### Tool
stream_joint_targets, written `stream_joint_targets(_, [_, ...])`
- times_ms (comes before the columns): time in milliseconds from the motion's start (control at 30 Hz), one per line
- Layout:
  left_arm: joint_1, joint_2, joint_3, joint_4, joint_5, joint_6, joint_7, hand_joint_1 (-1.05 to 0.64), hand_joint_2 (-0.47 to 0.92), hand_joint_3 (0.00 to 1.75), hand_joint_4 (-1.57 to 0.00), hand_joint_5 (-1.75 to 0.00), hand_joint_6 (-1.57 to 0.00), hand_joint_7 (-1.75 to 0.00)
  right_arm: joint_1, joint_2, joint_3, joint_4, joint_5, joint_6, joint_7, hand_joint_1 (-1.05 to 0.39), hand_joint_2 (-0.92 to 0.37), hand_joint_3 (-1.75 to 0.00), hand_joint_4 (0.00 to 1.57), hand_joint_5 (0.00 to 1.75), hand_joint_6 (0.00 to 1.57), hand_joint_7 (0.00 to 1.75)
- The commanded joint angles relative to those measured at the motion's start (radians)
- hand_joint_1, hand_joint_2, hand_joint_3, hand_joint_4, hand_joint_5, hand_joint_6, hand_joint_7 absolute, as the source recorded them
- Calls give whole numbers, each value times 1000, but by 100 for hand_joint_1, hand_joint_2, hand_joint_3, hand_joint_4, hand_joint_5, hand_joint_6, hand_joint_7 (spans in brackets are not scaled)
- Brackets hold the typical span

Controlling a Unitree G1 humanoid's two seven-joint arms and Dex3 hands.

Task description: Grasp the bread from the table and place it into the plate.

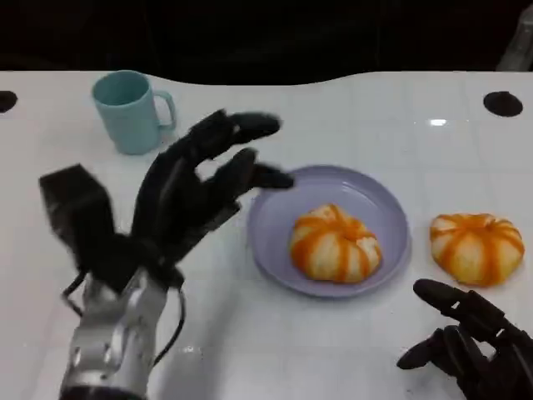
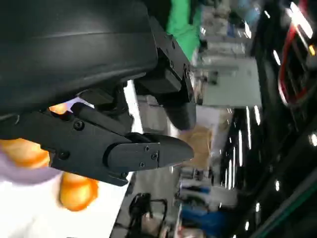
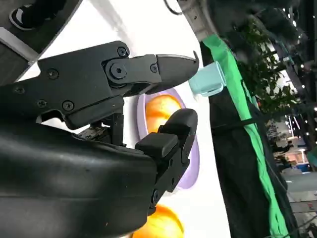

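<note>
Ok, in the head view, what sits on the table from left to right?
Teal mug → left hand → purple plate holding one bread → second bread on the table, with the right hand nearer the camera.

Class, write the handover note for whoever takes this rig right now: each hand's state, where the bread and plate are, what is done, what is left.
Left hand: open, raised beside the plate's left rim, holding nothing.
Right hand: open, low, near the second bun, not touching it.
Plate: purple, mid-table; one bun already lies in it.
Second bun: on the table, right of the plate.
Left to do: grasp the second bun and place it in the plate.
Blue mug stands far left.
</note>
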Motion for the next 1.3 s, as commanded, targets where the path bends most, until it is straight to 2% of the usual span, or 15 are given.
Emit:
stream_joint_targets(33, [126,-17,92,-234,-191,187,82,-54,92,58,-61,-174,-45,-164,1,-10,-3,0,5,-12,3,-74,-92,-29,64,128,91,42])
stream_joint_targets(167, [231,0,106,-351,-258,297,92,-53,92,55,-63,-175,-42,-173,-1,-8,-3,-1,4,-12,0,-73,-92,-30,64,129,91,41])
stream_joint_targets(333, [353,-16,121,-450,-314,392,156,-52,92,54,-70,-175,-48,-173,1,-11,-4,-3,2,-7,-4,-74,-92,-29,65,129,91,41])
stream_joint_targets(467, [391,-17,123,-481,-326,422,172,-51,92,51,-72,-175,-51,-174,2,-12,-4,-4,-1,-13,-4,-74,-92,-30,64,128,91,41])
stream_joint_targets(633, [519,-37,87,-504,-302,420,173,-51,92,47,-74,-175,-54,-175,7,-14,-5,-7,-5,-18,-3,-74,-92,-30,64,128,91,41])
stream_joint_targets(867, [568,-34,62,-504,-257,413,178,-52,92,45,-75,-175,-53,-175,9,-15,-6,-11,-3,-14,-3,-74,-92,-30,64,127,91,40])
stream_joint_targets(1300, [560,-31,59,-478,-221,412,181,-52,92,42,-73,-175,-53,-173,23,-22,-9,-31,1,-2,0,-73,-92,-30,65,123,91,39])
